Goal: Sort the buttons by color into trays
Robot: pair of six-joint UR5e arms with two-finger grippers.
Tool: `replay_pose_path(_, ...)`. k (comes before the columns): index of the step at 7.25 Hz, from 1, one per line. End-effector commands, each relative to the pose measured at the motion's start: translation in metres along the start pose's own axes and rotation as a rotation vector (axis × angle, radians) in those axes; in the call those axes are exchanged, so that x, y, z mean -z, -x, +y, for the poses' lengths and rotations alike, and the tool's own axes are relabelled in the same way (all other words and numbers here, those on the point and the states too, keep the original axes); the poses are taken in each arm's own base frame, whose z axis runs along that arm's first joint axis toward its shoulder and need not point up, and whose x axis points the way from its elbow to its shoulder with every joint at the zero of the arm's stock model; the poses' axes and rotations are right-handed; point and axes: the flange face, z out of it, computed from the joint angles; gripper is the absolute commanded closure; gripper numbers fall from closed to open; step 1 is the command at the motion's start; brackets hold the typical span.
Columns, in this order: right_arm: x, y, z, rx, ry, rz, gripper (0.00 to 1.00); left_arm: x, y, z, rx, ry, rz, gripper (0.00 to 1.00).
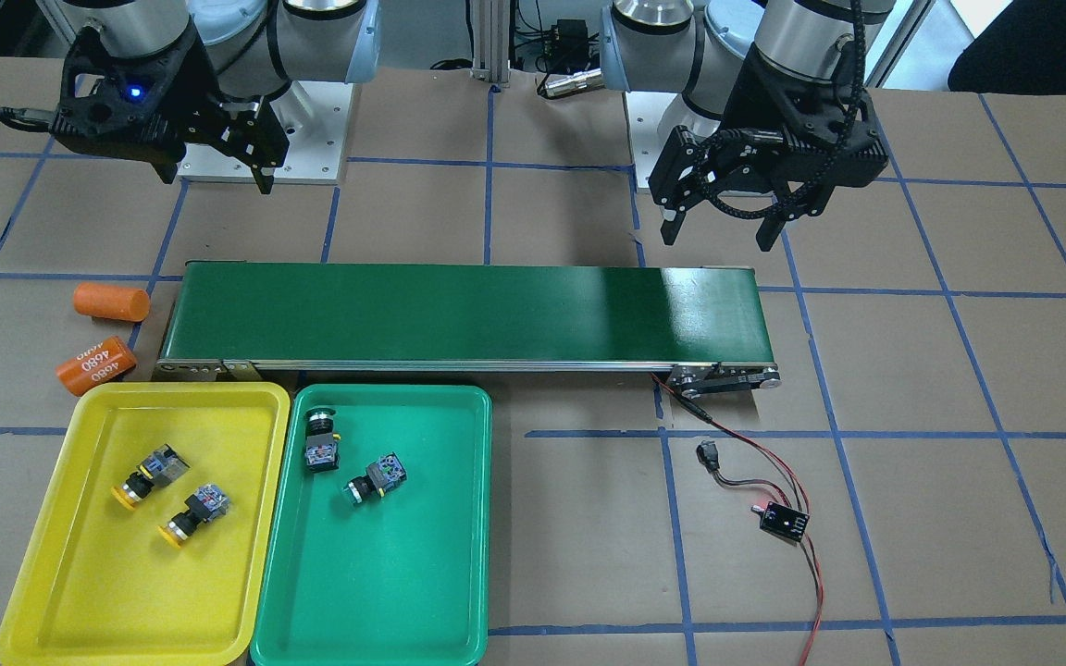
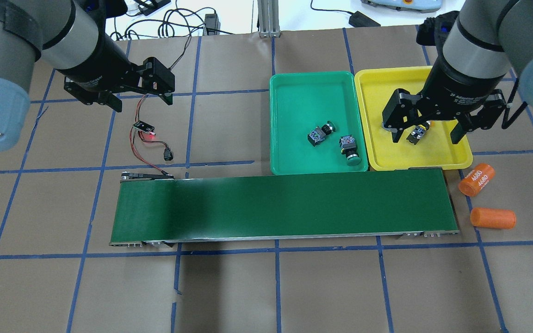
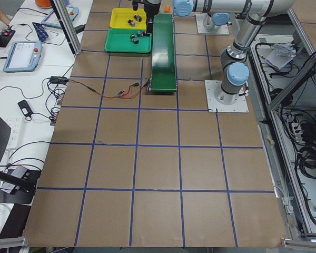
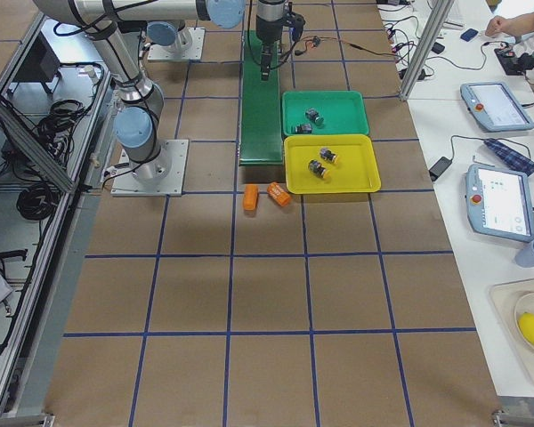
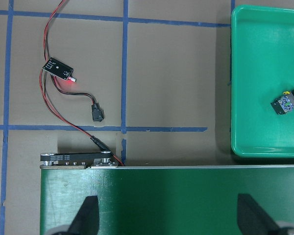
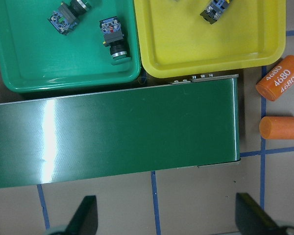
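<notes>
Two yellow-capped buttons [image 1: 149, 474] [image 1: 192, 513] lie in the yellow tray [image 1: 33, 555]. Two green-capped buttons [image 1: 320, 439] [image 1: 376, 476] lie in the green tray [image 1: 385, 592]. In the overhead view the green buttons [image 2: 320, 133] [image 2: 349, 149] show in the green tray [image 2: 303, 92]. One yellow button [image 2: 417, 134] shows in the yellow tray [image 2: 387, 92]; the other is hidden behind my right gripper [image 2: 426, 136]. That gripper is open and empty, raised above the yellow tray. My left gripper [image 2: 142, 102] is open and empty, raised at the conveyor's other end.
A long dark-green conveyor belt [image 2: 285, 203] lies along the table beside both trays. Two orange cylinders [image 2: 477, 179] [image 2: 493, 218] lie off its end near the yellow tray. A small controller board [image 2: 143, 127] with red and black wires lies under my left gripper.
</notes>
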Motion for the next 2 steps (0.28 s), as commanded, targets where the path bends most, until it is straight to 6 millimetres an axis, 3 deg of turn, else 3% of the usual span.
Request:
replay_pose_path(1,-0.0004,0.0002,0.0008,0.0,-0.001,0.003,0.0,0.0013,0.0016,0.0002,0.003,-0.002,-0.002,0.0)
replay_pose_path(2,0.0002,0.0022,0.0021,0.003,-0.002,0.001,0.0,0.0013,0.0016,0.0002,0.003,-0.002,-0.002,0.0)
